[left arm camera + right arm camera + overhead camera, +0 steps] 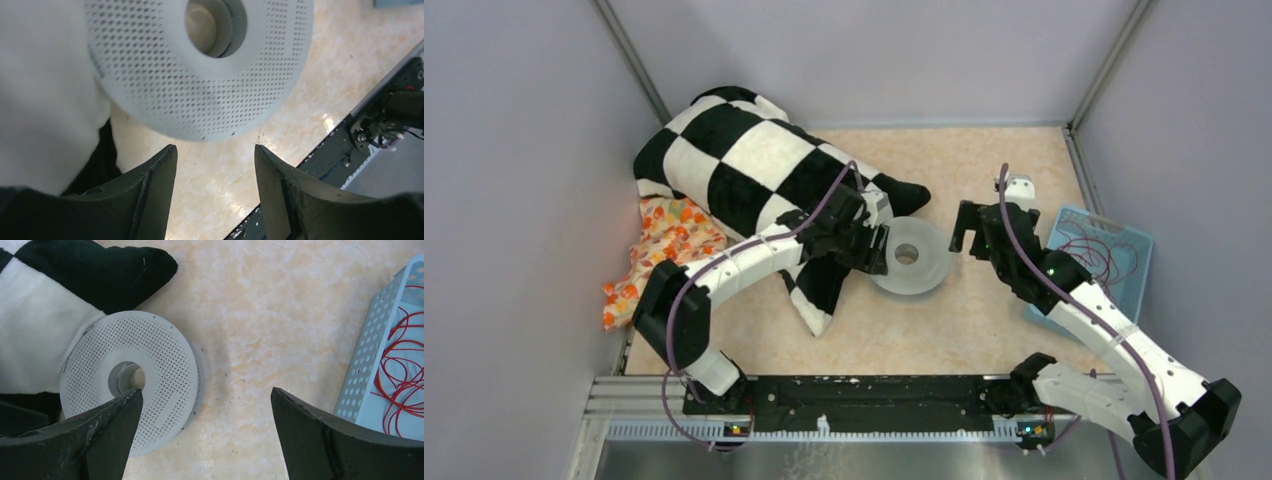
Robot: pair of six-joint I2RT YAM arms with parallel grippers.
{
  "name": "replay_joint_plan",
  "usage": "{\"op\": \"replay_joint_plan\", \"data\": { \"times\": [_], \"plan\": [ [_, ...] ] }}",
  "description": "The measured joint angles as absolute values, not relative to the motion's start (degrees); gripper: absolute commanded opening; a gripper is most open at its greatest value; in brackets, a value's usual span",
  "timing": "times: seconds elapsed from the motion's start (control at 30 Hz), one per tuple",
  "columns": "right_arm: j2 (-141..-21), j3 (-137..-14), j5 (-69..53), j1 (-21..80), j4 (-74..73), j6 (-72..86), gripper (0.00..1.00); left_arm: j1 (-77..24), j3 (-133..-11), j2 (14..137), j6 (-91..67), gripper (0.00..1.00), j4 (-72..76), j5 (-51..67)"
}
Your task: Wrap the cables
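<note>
The cables (pixel 1100 256) are thin dark-red curly wires lying loose in a light-blue basket (pixel 1130 240) at the right; they also show in the right wrist view (pixel 404 375). A grey perforated spool (pixel 909 257) lies flat mid-table; it also shows in the left wrist view (pixel 200 70) and the right wrist view (pixel 131 380). My left gripper (pixel 879 248) is open and empty at the spool's left edge (pixel 215 155). My right gripper (pixel 969 232) is open and empty, between the spool and the basket (pixel 205 402).
A black-and-white checkered cloth (pixel 754 170) lies at the back left, reaching under my left arm and touching the spool. An orange patterned cloth (pixel 659 245) lies left of it. The dark base rail (pixel 864 400) runs along the near edge.
</note>
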State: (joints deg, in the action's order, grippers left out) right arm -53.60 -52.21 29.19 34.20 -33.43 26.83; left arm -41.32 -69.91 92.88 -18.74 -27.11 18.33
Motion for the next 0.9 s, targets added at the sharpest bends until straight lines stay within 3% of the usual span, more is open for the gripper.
{"op": "replay_joint_plan", "data": {
  "times": [0.3,0.6,0.9],
  "plan": [
    [-49.8,-51.4,29.3,34.2,-34.3,28.1,0.99,-43.7,-60.4,85.0,-27.4,0.67,-22.2,3.8],
    [-47.4,-51.0,29.7,34.2,-35.6,29.1,0.99,-44.9,-59.8,92.0,-30.3,0.68,-17.5,3.8],
    [-43.5,-49.5,30.8,34.2,-37.2,29.9,0.99,-45.4,-71.6,103.8,-26.6,0.67,-16.2,9.3]
  ]
}}
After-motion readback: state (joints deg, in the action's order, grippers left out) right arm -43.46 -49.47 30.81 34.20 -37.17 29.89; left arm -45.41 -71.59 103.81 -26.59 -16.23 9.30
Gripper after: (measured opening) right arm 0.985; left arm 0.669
